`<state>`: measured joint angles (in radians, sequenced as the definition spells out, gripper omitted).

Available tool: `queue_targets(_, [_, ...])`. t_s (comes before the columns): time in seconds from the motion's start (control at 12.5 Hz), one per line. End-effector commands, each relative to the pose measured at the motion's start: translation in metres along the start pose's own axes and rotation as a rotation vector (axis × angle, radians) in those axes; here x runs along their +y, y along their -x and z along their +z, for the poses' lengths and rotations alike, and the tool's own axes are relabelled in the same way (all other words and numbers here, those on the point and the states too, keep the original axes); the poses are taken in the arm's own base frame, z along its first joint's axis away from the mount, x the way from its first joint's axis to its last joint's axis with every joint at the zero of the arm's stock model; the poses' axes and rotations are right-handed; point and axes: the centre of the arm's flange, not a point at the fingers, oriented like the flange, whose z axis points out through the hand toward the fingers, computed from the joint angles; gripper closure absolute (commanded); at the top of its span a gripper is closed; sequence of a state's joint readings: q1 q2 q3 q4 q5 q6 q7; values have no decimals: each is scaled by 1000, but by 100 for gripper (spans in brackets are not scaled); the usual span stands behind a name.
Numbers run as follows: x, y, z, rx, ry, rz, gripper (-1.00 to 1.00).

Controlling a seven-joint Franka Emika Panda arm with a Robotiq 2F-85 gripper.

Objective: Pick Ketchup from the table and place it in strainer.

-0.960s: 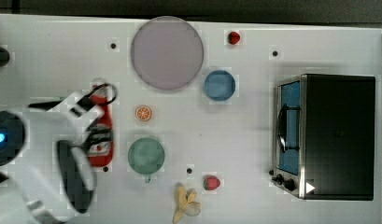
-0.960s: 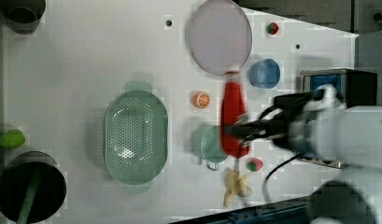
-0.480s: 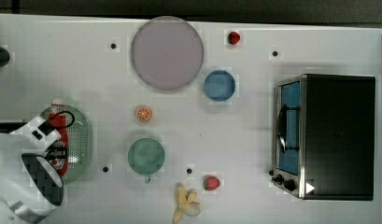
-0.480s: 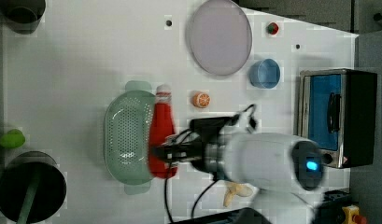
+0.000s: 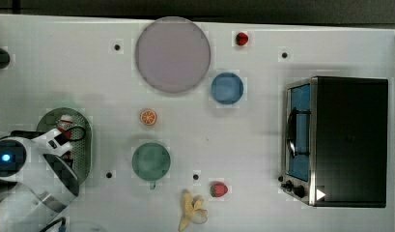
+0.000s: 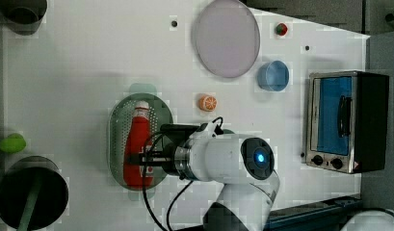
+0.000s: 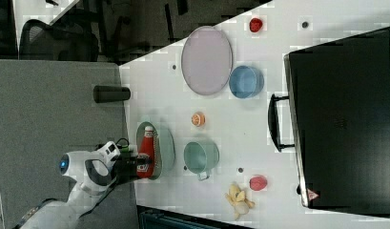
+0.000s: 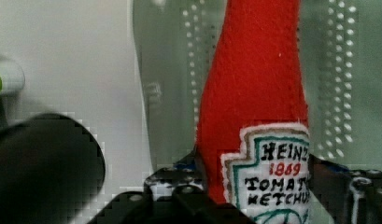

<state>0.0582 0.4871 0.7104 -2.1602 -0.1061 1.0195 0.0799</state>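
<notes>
I am seeing the ketchup (image 6: pixel 137 144) lying lengthwise inside the strainer (image 6: pixel 115 139) on the table (image 6: pixel 79 67) — its labelled lower body sitting between the gripper (image 6: pixel 137 159) fingers; whether they are gripping or parted I cannot tell.

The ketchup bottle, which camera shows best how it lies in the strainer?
The left view: the ketchup bottle lies lengthwise inside the strainer, cap to base visible. The right view shows it small and partly covered. The top view shows just its cap past the arm. The wrist view shows the label up close.
</notes>
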Motion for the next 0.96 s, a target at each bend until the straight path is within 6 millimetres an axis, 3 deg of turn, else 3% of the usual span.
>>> queue_targets(0.08, [-5,-3,-7,57,-39,66,-95])
queue_targets(0.24, [-2,-10,-33,99,-29,112,-100])
queue_targets(0.48, [13,-23,-111,201,21,198,-100])
queue_targets(0.8, [62,-34,-218,127,62,430,-100])
queue_targets(0.96, [97,-39,-275,85,89,442,-100])
